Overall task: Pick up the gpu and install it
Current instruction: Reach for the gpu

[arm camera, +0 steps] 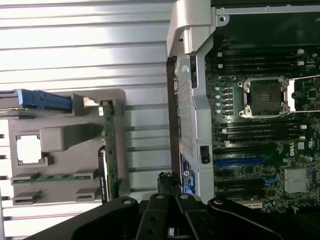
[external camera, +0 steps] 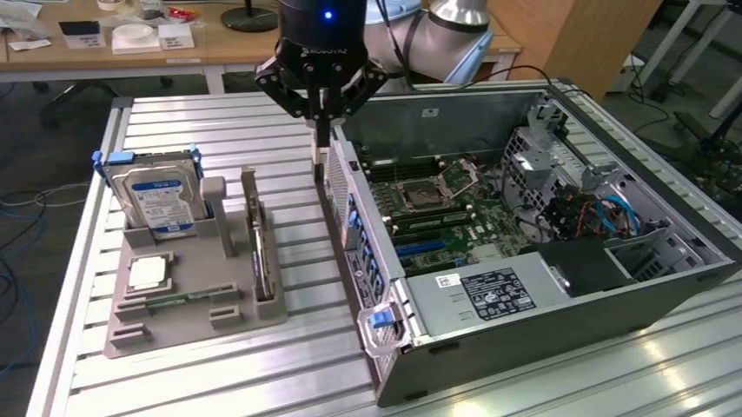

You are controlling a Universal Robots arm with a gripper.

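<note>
Hovering shut, holding nothing, gripper (external camera: 316, 152) beside case (external camera: 545, 321); gpu (external camera: 263, 256) upright in holder (external camera: 197, 321) at 8 o'clock; likely light, stiff, fragile, so pinch bare top edge

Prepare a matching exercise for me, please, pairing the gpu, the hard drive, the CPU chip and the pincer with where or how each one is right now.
Things:
1. gpu
2. hard drive
3. CPU chip
4. pincer

Places or states:
A. lying flat in a recess of the gray holder
B. shut, close by the wall of the computer case, on the holder's side
C. standing on its long edge in the holder's slot on the side toward the case
D. standing upright at one end of the holder, with blue side rails

Pairs: 1-C, 2-D, 3-A, 4-B.
</note>
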